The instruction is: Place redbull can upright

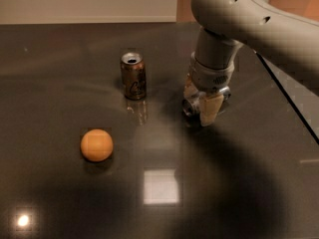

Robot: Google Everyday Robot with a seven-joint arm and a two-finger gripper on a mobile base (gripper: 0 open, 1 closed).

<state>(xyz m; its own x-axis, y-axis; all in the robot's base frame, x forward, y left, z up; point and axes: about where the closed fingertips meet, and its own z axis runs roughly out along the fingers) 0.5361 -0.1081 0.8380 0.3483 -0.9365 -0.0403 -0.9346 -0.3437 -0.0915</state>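
Observation:
The redbull can (pixel 188 108) lies on its side on the dark table (pixel 60 54), right of centre. Its silver end shows between the fingers. My gripper (pixel 199 107) has come straight down over it, with one cream finger (pixel 190 89) behind the can and the other finger (pixel 210 110) in front. The fingers are still partly open around the can and the gripper is closing on it. The other end of the can shows to the right of the front finger.
A shorter brown-gold can (pixel 133 75) stands upright to the left of the gripper. An orange ball (pixel 96 145) lies at the front left. The table's right edge (pixel 291 108) runs diagonally behind the arm. Light glares on the tabletop in front.

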